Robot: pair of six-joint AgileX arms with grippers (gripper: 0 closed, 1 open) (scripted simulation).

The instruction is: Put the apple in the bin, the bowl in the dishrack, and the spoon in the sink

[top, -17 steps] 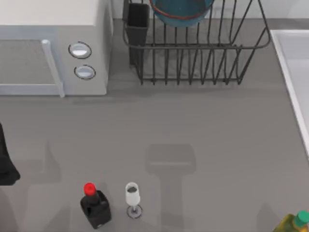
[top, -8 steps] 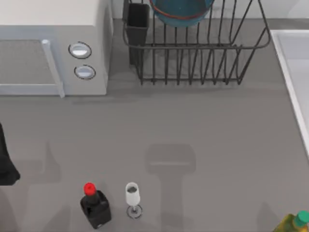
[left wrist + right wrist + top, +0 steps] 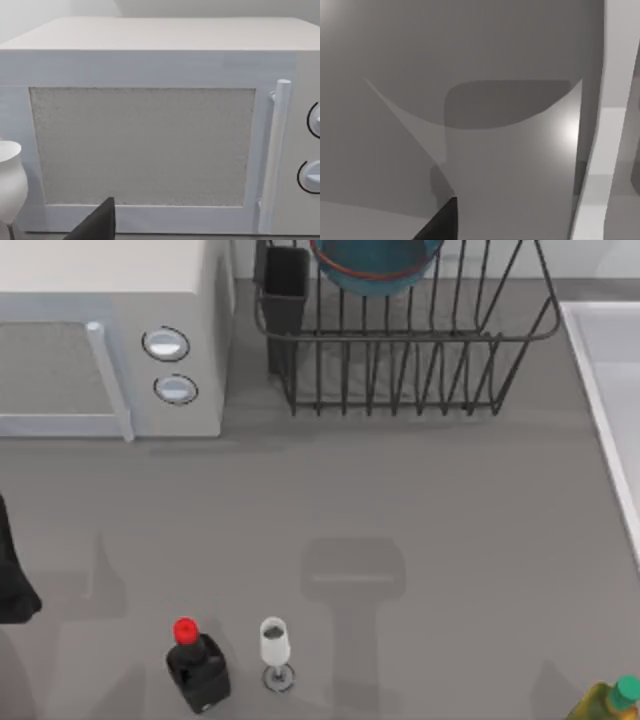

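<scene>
The deep-blue bowl (image 3: pixel 375 265) with its reddish rim stands among the prongs of the black wire dishrack (image 3: pixel 400 337) at the back of the table. The pale sink (image 3: pixel 590 360) runs along the right edge. The apple, the spoon and the bin are out of view. A dark part of my left arm (image 3: pixel 10 580) sits at the table's left edge, and a dark piece of my left gripper (image 3: pixel 97 225) faces the microwave. In the right wrist view a dark piece of my right gripper (image 3: pixel 442 222) hangs over shadowed grey table.
A white microwave (image 3: pixel 110 350) fills the back left corner. Near the front stand a red-capped black bottle (image 3: pixel 195 665) and a small white wine glass (image 3: pixel 274 645). A yellow-green bottle (image 3: pixel 610 702) is at the front right. The rack's black utensil cup (image 3: pixel 285 290) is beside the microwave.
</scene>
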